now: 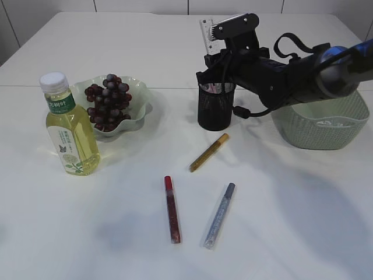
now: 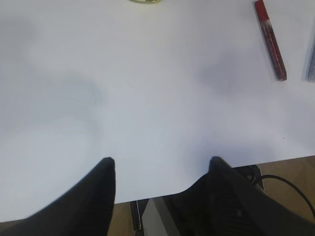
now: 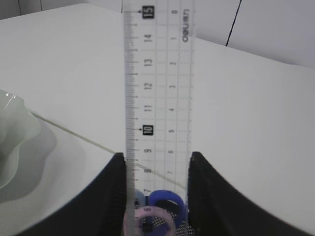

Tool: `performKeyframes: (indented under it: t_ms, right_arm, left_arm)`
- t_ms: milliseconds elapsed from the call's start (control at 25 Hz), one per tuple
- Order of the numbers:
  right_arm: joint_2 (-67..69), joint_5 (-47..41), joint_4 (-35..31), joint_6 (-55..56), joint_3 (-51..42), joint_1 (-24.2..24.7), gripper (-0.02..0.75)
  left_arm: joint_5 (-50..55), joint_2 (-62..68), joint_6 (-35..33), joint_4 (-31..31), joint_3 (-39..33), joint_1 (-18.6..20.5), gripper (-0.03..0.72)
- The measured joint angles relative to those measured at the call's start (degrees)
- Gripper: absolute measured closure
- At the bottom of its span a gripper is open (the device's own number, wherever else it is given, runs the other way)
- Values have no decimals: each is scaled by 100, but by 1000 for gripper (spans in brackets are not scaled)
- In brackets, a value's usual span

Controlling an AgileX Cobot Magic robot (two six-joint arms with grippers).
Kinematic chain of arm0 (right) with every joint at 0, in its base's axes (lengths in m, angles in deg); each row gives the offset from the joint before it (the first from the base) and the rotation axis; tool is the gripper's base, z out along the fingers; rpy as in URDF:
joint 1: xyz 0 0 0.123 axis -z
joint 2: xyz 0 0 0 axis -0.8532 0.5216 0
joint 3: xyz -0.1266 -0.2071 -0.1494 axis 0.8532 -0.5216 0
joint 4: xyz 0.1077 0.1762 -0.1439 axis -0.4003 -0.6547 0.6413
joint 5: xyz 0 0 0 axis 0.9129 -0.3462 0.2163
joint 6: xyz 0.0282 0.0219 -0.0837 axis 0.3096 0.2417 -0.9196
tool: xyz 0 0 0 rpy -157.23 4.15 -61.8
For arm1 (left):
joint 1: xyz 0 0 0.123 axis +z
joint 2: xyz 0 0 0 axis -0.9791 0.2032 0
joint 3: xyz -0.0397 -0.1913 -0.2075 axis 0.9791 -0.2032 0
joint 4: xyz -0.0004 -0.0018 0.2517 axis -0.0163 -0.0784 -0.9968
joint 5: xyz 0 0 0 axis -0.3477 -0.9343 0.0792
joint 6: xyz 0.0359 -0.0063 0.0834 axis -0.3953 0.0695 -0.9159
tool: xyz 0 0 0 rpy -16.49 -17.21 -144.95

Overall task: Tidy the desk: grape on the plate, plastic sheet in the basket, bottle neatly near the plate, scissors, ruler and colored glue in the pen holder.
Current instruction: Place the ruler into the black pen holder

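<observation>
Currently the clear ruler (image 3: 158, 83) stands upright in the right gripper (image 3: 156, 169), long axis vertical, its lower end down in the black mesh pen holder (image 1: 214, 107); both fingers (image 3: 115, 189) press its edges, so the pincer is closed to the ruler's width. Readable print on the ruler: centimetre marks 7 to 15 rising up the left scale, with 10 and 15 in black boxes, and centimetre marks 0 to 7 on the right scale, 0 at the top; a small brand word near the top is too fine to read. Scissors (image 3: 160, 209) sit in the holder, blue and pink handle loops up, just behind the ruler's base. Grapes (image 1: 108, 101) lie on the pale green wavy plate (image 1: 139, 111). The bottle (image 1: 69, 125) stands upright just left of the plate, white cap up — green label with characters I cannot read. The green basket (image 1: 323, 125) sits right of the holder, partly behind the right arm. Three glue pens lie flat on the table (image 1: 291, 221): gold pen (image 1: 208, 152) diagonal, upper end toward the holder; red pen (image 1: 171, 208) near vertical in the exterior view; silver pen (image 1: 219, 215) slanted, beside the red but apart. The left gripper (image 2: 160, 169) hovers over bare table at its near edge — jaws well apart, holding nothing.
</observation>
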Motion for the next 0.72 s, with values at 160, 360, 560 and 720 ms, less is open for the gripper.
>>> performKeyframes:
  t_ms: [160, 360, 560, 720]
  right_arm:
    - [0, -74, 0, 76, 0, 0, 402]
    - [0, -74, 0, 98, 0, 0, 356]
    - [0, -107, 0, 111, 14, 0, 351]
    - [-68, -667, 0, 139, 167, 0, 350]
  left_arm:
    - [0, 0, 0, 0, 0, 0, 253]
    - [0, 0, 0, -8, 0, 0, 253]
    - [0, 0, 0, -8, 0, 0, 253]
    - [0, 0, 0, -8, 0, 0, 253]
